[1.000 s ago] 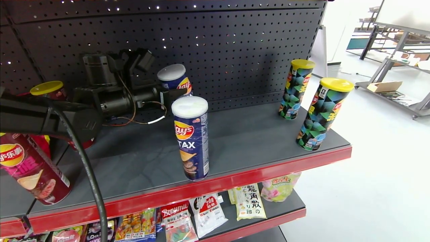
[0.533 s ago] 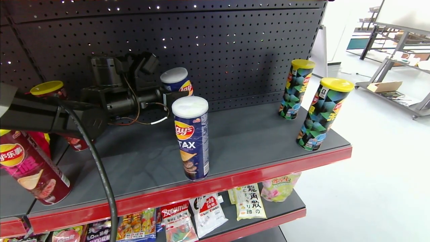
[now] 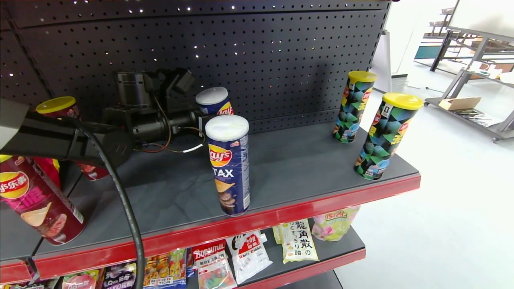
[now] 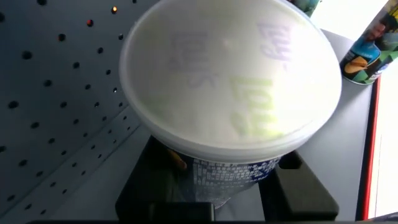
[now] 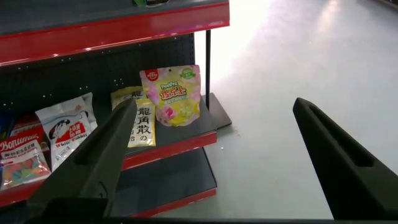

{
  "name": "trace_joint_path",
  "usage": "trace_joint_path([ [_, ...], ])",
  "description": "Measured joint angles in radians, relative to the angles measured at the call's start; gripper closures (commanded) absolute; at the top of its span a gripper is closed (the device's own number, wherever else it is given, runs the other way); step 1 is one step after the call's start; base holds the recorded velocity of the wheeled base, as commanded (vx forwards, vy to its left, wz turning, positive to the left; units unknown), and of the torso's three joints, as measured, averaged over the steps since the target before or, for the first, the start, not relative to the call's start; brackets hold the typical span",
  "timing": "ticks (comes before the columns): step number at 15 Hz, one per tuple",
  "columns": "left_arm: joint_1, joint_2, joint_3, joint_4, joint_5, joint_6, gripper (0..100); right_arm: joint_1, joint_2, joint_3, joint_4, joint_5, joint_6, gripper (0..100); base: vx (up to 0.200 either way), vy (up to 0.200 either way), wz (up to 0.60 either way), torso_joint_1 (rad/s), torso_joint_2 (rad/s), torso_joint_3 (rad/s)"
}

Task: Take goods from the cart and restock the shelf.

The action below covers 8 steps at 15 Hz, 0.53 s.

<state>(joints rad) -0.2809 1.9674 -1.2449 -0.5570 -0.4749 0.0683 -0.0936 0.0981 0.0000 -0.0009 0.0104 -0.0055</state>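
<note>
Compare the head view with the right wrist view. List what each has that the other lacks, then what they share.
Head view alone: the left pincer gripping a blue cylindrical can with a white lid near the pegboard, a second blue can standing in front of it, and a dark-red cylindrical can at the left.
Right wrist view alone: the right pincer, its black fingers spread open.
Both: the red-edged lower shelf, holding a pink-and-green snack pouch and a white snack packet.
</note>
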Motion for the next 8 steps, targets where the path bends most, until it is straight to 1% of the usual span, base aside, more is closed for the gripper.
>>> trace_joint_path([
  [2,-0.001,0.006,-0.001,-0.002,0.000,0.028,100,0.000,0.000,0.000,0.000,0.000,0.000,0,0.000,0.000,0.00,0.000,0.00,0.000],
  [3,-0.002,0.009,-0.001,-0.002,0.000,0.036,100,0.000,0.000,0.000,0.000,0.000,0.000,0,0.000,0.000,0.00,0.000,0.00,0.000],
  [6,-0.001,0.016,-0.003,-0.004,0.000,0.039,100,0.000,0.000,0.000,0.000,0.000,0.000,0,0.000,0.000,0.00,0.000,0.00,0.000],
  [7,-0.001,0.017,-0.003,-0.004,0.000,0.040,0,0.000,0.000,0.000,0.000,0.000,0.000,0,0.000,0.000,0.00,0.000,0.00,0.000],
  [8,-0.001,0.019,-0.003,-0.004,-0.001,0.040,0,0.000,0.000,0.000,0.000,0.000,0.000,0,0.000,0.000,0.00,0.000,0.00,0.000],
])
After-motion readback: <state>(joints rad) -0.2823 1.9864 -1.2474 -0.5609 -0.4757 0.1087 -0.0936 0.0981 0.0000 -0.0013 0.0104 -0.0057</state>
